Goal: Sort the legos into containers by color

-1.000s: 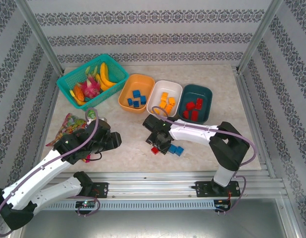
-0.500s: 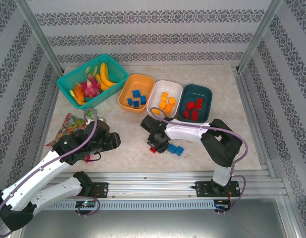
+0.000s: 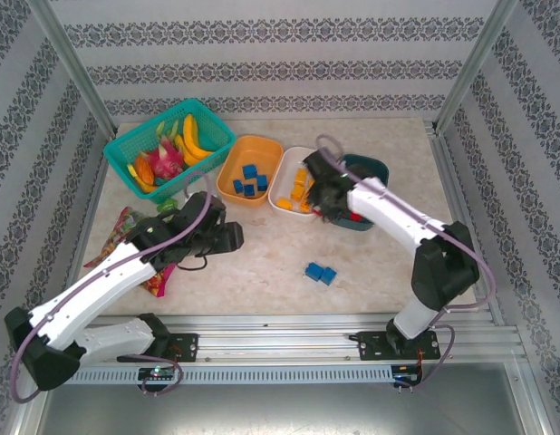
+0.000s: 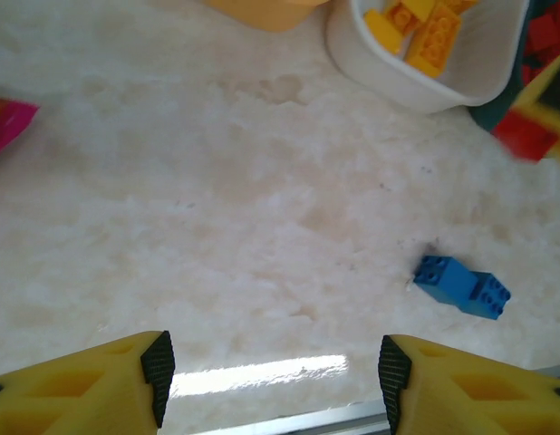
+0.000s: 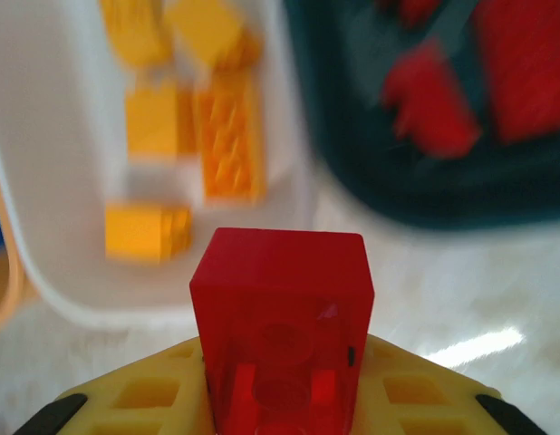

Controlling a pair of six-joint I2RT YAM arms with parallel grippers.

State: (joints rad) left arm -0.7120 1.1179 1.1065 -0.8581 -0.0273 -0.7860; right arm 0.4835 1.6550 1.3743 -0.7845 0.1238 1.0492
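Pale marbled bench (image 3: 262, 263) is being cleared: a red brick (image 5: 280, 335), just lifted, is being carried clamped in the right gripper (image 3: 322, 199) beside the dark teal bowl (image 3: 376, 169); the left gripper (image 4: 271, 364) is being held open.

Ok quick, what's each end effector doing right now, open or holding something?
Left end effector: open, holding nothing.
Right end effector: closed on a red lego.

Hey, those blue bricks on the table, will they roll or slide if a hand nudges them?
The blue bricks look boxy and flat-faced, so they would probably slide, not roll. They seem hard plastic, likely stiff and light. The table looks smooth and glossy, so a nudge may send them skidding.
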